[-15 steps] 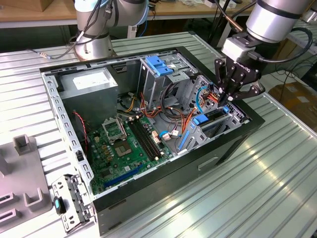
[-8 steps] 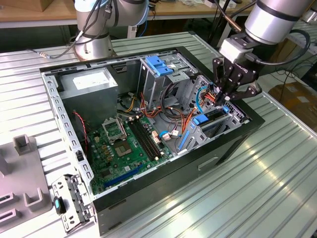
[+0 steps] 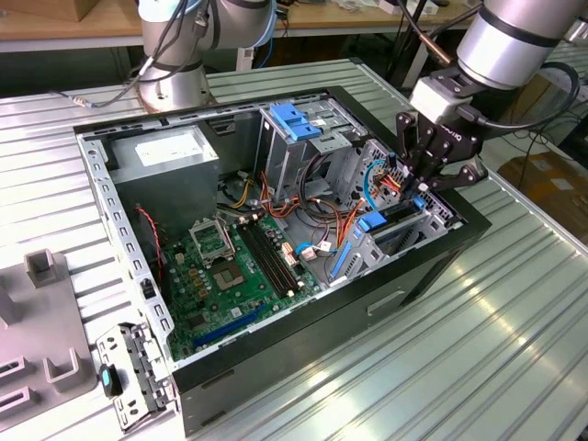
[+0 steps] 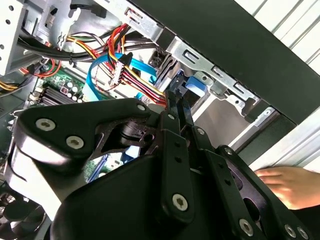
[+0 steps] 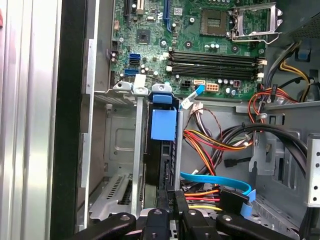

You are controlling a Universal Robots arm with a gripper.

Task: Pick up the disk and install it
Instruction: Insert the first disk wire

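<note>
The disk [image 3: 397, 219] stands on edge in the metal drive cage at the open computer case's front corner, on the exterior view's right. In the first wrist view the disk [image 5: 160, 162] is a dark narrow edge between the cage rails, with a blue plastic rail tab on it. My gripper [image 3: 418, 193] reaches down into that cage from above. Its fingers [image 4: 172, 107] are pinched together on the disk's blue-railed edge [image 4: 194, 86]. In the first wrist view the gripper [image 5: 174, 194] sits over the slot, among the cables.
Red, yellow and blue cables [image 5: 210, 140] crowd the space beside the cage. The green motherboard [image 3: 234, 266], a grey power-supply box [image 3: 175, 152] and a blue latch plate [image 3: 296, 119] fill the case. A person's hand [image 4: 285, 185] rests outside the case wall. Grey fixtures [image 3: 41, 312] lie on the table.
</note>
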